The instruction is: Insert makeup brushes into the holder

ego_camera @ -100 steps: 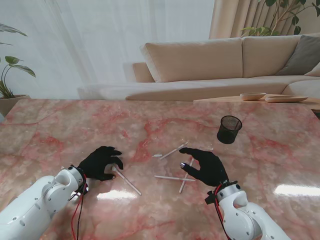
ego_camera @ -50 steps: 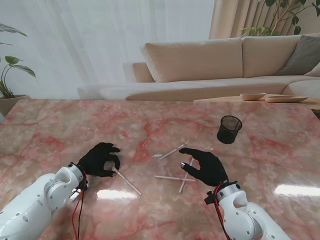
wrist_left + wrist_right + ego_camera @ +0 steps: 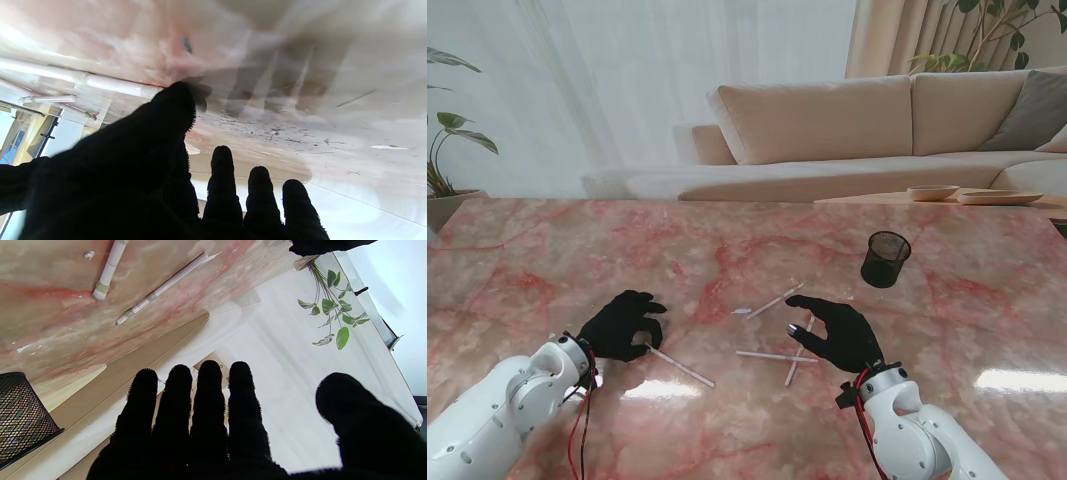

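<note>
Clearly nothing was in the holder point(image 3: 886, 258) yet: four brushes point(image 3: 776, 356) lay on the bench point(image 3: 547, 260), left hand point(image 3: 624, 325) pinching one brush point(image 3: 679, 366), right hand point(image 3: 839, 334) spread empty.

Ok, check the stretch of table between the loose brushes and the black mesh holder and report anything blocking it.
Nothing visible blocks it. Between the brushes by the right hand and the holder lies only bare table.

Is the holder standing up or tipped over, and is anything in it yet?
Upright: the holder stands on its base, mouth up. No handle sticks out above the rim; its inside is too dark to see.
</note>
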You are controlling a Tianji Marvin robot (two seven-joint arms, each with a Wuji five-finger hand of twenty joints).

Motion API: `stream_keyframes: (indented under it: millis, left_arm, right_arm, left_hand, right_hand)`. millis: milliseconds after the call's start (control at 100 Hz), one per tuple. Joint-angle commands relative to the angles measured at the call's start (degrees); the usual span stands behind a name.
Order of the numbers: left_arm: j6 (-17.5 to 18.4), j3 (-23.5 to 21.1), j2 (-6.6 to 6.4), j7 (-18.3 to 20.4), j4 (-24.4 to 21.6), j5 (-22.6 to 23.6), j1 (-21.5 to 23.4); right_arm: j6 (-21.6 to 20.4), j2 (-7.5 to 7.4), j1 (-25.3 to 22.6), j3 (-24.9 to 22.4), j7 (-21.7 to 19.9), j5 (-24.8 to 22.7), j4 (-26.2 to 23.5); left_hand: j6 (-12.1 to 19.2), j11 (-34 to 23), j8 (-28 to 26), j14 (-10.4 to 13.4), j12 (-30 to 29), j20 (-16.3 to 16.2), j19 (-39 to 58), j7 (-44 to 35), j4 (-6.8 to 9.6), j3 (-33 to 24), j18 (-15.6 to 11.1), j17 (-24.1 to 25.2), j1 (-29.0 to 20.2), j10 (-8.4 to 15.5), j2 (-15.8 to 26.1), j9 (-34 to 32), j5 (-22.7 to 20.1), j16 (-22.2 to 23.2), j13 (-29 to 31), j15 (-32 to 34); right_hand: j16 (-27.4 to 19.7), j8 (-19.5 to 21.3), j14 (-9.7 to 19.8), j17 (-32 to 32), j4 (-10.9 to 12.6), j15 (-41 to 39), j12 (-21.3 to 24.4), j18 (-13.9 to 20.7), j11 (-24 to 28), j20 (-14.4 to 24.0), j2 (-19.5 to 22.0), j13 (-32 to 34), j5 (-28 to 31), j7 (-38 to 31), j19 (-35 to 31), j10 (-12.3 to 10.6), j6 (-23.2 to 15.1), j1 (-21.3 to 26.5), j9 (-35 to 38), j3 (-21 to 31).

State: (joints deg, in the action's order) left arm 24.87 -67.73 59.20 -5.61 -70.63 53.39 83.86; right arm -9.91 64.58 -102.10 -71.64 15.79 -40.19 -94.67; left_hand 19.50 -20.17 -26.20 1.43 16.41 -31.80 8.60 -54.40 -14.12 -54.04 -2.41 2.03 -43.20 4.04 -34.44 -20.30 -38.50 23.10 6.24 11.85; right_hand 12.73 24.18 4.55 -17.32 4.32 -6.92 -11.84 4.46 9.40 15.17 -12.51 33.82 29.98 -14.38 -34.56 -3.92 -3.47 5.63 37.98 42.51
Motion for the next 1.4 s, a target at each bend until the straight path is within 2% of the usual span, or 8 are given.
stream_keyframes:
  millis: [0,240,470,720,810,940,1090,1390]
  left_arm:
    - [-0.7,1.4,0.18,-0.6,2.0,0.1,0.8]
    - [-3.2,4.1,0.57,-5.4,5.2,0.4,0.2]
    - [-4.5,4.8,0.63,-6.3,5.8,0.4,0.5]
    - [-5.0,4.6,0.35,-5.1,4.3,1.3,1.5]
    - [-4.8,3.5,-0.64,-0.2,1.4,3.9,2.3]
    - [-4.8,2.6,-1.58,4.1,-1.0,6.8,3.0]
    - [-5.0,2.0,-2.09,6.5,-2.7,8.9,3.7]
    - [-6.1,2.2,-2.16,5.0,-2.4,10.2,4.0]
  right_arm:
    - [0.2,0.17,-0.4,0.2,-0.8,0.3,0.1]
    - [0.0,0.19,-0.2,0.3,-0.9,0.5,0.2]
    - [0.0,0.27,-0.2,0.4,-0.7,0.8,0.3]
    - [-0.4,0.31,-0.3,0.1,-0.5,0.9,0.2]
    - [-0.6,0.34,-0.4,-0.1,-0.2,0.9,0.2]
    - [-0.8,0.38,-0.6,-0.3,0.0,0.9,0.1]
    - [-1.0,0.41,-0.7,-0.5,0.2,0.9,0.1]
    - [-1.7,0.38,-0.8,-0.8,-0.2,1.2,0.1]
  left_hand:
    - [-1.3,-0.4,2.8,-0.5,0.9,-1.2,0.9,0.7,1.74,-2.3,0.2,1.3,-2.3,0.1,-1.8,-1.2,-3.9,0.4,-0.5,1.3]
    - [-0.2,-1.0,7.4,-1.0,1.3,-2.4,0.9,-4.3,1.83,2.0,0.2,1.3,-1.1,-0.6,-1.8,-4.0,-10.2,0.9,-0.2,2.6]
    - [0.0,-1.1,5.0,-0.8,1.9,-2.1,0.2,-6.0,1.04,1.3,0.2,1.3,1.7,-0.4,-0.5,-4.5,-9.8,1.0,-0.4,2.9]
    - [-4.1,-2.1,-10.6,-0.1,4.4,2.5,-1.8,-2.4,-2.34,-4.1,-1.0,0.5,5.0,-0.9,1.1,-3.7,-7.6,2.2,-0.6,1.8]
    - [-5.3,-1.2,-18.4,0.6,5.0,7.5,-3.9,-1.2,-3.21,2.0,-1.4,-0.1,4.2,-1.1,7.8,-0.1,-1.7,1.6,-1.8,-2.8]
    - [-7.0,-1.1,-23.1,0.9,6.0,10.3,-4.8,-1.4,-3.82,4.6,-2.0,-0.3,3.6,-1.5,10.7,0.9,0.8,3.2,-2.5,-4.3]
    - [-8.4,-1.6,-24.0,0.6,6.8,11.2,-5.2,-1.6,-3.88,5.3,-2.1,-0.5,3.6,-1.9,11.1,0.4,1.2,3.9,-2.5,-4.2]
    - [-9.4,-2.4,-16.1,-1.4,7.4,7.7,-2.1,-4.8,-2.23,-0.9,-1.5,0.2,2.0,-2.7,3.1,-3.9,-2.1,5.1,-0.5,0.8]
  right_hand:
    - [0.2,-0.3,0.4,0.1,-2.2,-0.5,-0.8,0.6,0.7,0.9,-0.3,1.5,0.9,-0.5,-1.1,-0.2,-0.3,-0.6,0.9,0.8]
    - [0.5,-0.3,0.2,0.0,-2.3,-0.8,-1.2,0.7,1.1,0.9,-0.5,1.8,1.0,-0.6,-1.1,-0.1,-0.2,-0.4,1.3,0.8]
    - [0.7,-0.3,0.1,-0.1,-2.3,-0.9,-1.6,0.7,1.2,0.9,-0.5,2.0,1.1,-0.6,-1.2,0.1,-0.1,-0.4,1.5,1.0]
    - [0.8,-0.3,0.0,-0.1,-2.4,-1.0,-1.7,0.7,1.2,0.9,-0.5,2.3,1.3,-0.7,-1.3,0.0,0.0,-0.3,1.8,1.1]
    - [0.8,-0.3,0.0,-0.1,-2.5,-0.9,-1.8,0.7,1.2,0.9,-0.6,2.3,1.4,-0.7,-1.3,0.1,0.0,-0.2,1.8,1.2]
    - [0.8,-0.3,-0.1,-0.1,-2.5,-1.0,-1.8,0.7,1.2,0.8,-0.6,2.3,1.4,-0.8,-1.3,0.2,0.0,-0.2,2.0,1.2]
    - [0.8,-0.4,0.0,-0.1,-2.6,-1.0,-1.8,0.6,1.1,0.8,-0.6,2.4,1.6,-0.8,-1.3,0.2,-0.1,-0.2,2.1,1.2]
    - [0.9,-0.4,-0.1,-0.2,-2.6,-1.0,-1.9,0.6,1.2,0.7,-0.7,2.6,1.7,-0.9,-1.4,0.2,0.0,-0.2,2.3,1.3]
